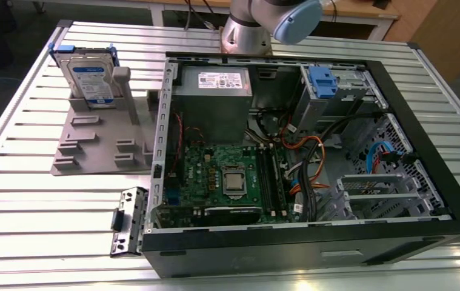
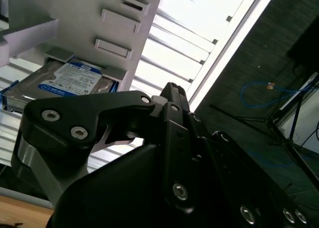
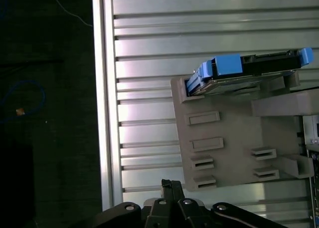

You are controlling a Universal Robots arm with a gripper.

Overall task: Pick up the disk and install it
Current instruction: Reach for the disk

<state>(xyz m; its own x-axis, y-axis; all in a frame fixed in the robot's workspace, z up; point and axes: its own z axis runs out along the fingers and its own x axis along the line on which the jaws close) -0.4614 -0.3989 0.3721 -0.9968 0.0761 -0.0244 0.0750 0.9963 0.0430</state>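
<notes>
The disk (image 1: 91,79), a silver drive with a white-and-blue label in a blue carrier, stands on edge in a slot at the far end of a grey plastic stand (image 1: 92,145), at the exterior view's left. In the first wrist view the disk (image 3: 249,71) shows edge-on, and my gripper (image 3: 168,184) hangs well above the table near the stand's other end, apart from the disk, its fingers closed together and holding nothing. The second wrist view shows the disk's label (image 2: 65,81) beyond my gripper (image 2: 172,88).
An open computer case (image 1: 423,176) lies on the slatted metal table (image 1: 19,200) beside the stand, holding a grey power supply (image 1: 217,97), a motherboard and a silver drive cage (image 1: 326,85) with a blue latch. A black bracket (image 1: 128,221) lies near the case's front corner.
</notes>
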